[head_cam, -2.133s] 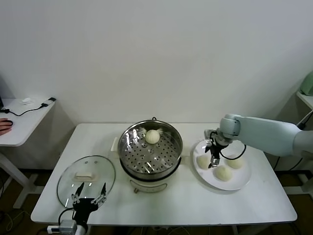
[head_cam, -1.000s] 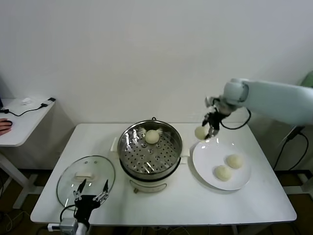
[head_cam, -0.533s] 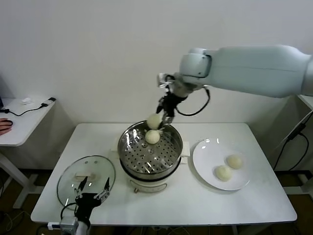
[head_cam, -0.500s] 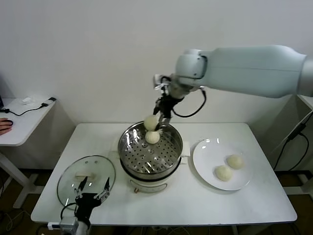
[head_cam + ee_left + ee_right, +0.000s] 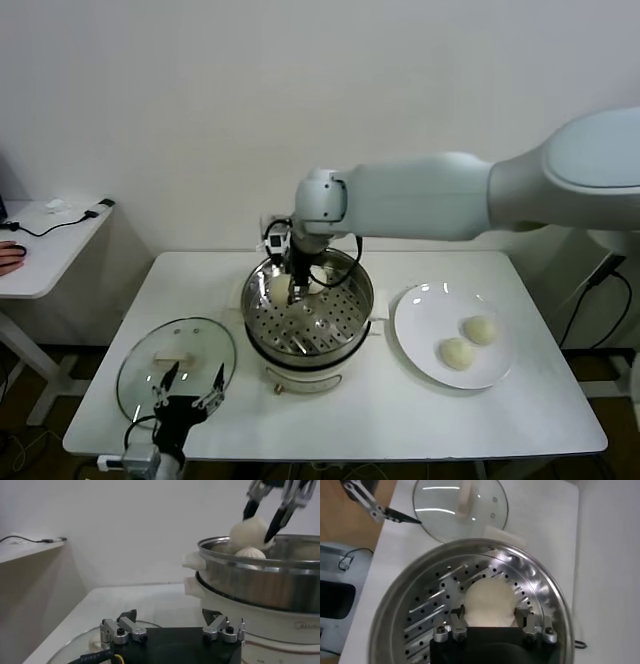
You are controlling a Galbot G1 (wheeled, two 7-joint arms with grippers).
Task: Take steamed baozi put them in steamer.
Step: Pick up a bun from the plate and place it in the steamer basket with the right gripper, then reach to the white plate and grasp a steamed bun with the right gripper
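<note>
The steamer [image 5: 330, 328] stands mid-table, a steel pot on a white base. My right gripper [image 5: 291, 287] reaches down into its left side, shut on a steamed baozi [image 5: 279, 289] that hangs just above the perforated tray. From the right wrist view that baozi [image 5: 489, 602] sits between both fingers over the tray [image 5: 432, 607]. A second baozi [image 5: 250, 553] lies in the steamer behind the held baozi [image 5: 252, 530]. Two more baozi [image 5: 481, 329] [image 5: 457, 353] rest on the white plate [image 5: 430, 310]. My left gripper [image 5: 186, 392] idles open at the front left.
The round glass lid [image 5: 150, 370] with its white handle lies flat on the table to the left of the steamer, under my left gripper [image 5: 170, 614]. A small side table [image 5: 45, 250] with a cable stands at far left.
My right gripper has carried the baozi from above the steamer's far rim to the left and down into the pot. The left arm has stayed put.
</note>
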